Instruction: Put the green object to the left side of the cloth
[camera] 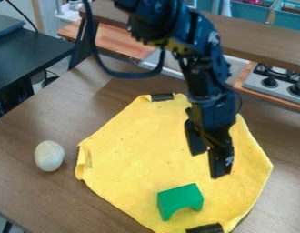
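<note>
Misalignment worries us first: the gripper [209, 163] hangs over the yellow cloth [140, 150] with its jaws spread and nothing between them, while the green block [180, 196] rests on the cloth near its lower edge, well clear of them. If we come down with the jaws turned badly against the block's long sides, we may only nudge it or tip it over. The arch cut into it leaves less to hold low down, so a grasp there could slip.

Cloth is the other trouble. It lies loose on the worktop [40, 198], so if we press too deep we may pinch fabric along with the block and drag everything. Its left edge, as we view it, is rucked near the fold [86, 161], and a block set on that ridge could lean or topple. Just beyond sits a whitish egg-shaped object [49, 156]; if we carry too far over, we risk knocking it and sending it rolling.

As for what we can't make out, the arm [207, 77] covers part of the cloth's upper right, so we can't check for creases there. The block's far side is turned away from us, and how high the jaws hang above the cloth is hard to judge from this slant. The cloth's bottom edge and the dark strip [205, 228] on it run out of view. We can't tell what that strip is, nor whether it would snag.
</note>
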Robot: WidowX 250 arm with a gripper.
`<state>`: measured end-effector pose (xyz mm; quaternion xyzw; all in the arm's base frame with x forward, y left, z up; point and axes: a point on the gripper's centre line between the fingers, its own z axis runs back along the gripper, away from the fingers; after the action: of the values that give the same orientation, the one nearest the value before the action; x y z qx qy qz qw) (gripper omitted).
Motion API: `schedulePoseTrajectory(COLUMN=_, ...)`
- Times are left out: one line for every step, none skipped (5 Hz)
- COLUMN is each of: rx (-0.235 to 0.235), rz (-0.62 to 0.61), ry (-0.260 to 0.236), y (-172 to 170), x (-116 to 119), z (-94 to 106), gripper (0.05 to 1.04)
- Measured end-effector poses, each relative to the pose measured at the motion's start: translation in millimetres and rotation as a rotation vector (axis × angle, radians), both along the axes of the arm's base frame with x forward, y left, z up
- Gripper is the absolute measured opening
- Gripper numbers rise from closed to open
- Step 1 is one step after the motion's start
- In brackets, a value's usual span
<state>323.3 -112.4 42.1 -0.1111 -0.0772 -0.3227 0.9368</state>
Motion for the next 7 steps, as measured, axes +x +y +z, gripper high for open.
schedulePoseTrajectory(rx=0.005, rz=-0.023, ry=0.004, y=5, x=-13, z=-16.6, gripper=0.999)
schedulePoseTrajectory(rx=0.011, rz=-0.036, ry=0.008, y=5, x=-19, z=-21.6, gripper=0.999)
schedulePoseTrajectory(rx=0.020, rz=-0.047, ry=0.002, y=11, x=-23, z=-28.4, gripper=0.999)
schedulePoseTrajectory(rx=0.049, rz=-0.060, ry=-0.004, y=12, x=-27, z=-33.1, gripper=0.999)
schedulePoseTrajectory(rx=0.069, rz=-0.080, ry=-0.016, y=10, x=-31, z=-37.1, gripper=0.999)
schedulePoseTrajectory(rx=0.081, rz=-0.100, ry=-0.032, y=8, x=-32, z=-38.9, gripper=0.999)
schedulePoseTrajectory(rx=0.089, rz=-0.111, ry=-0.034, y=6, x=-33, z=-41.3, gripper=0.999)
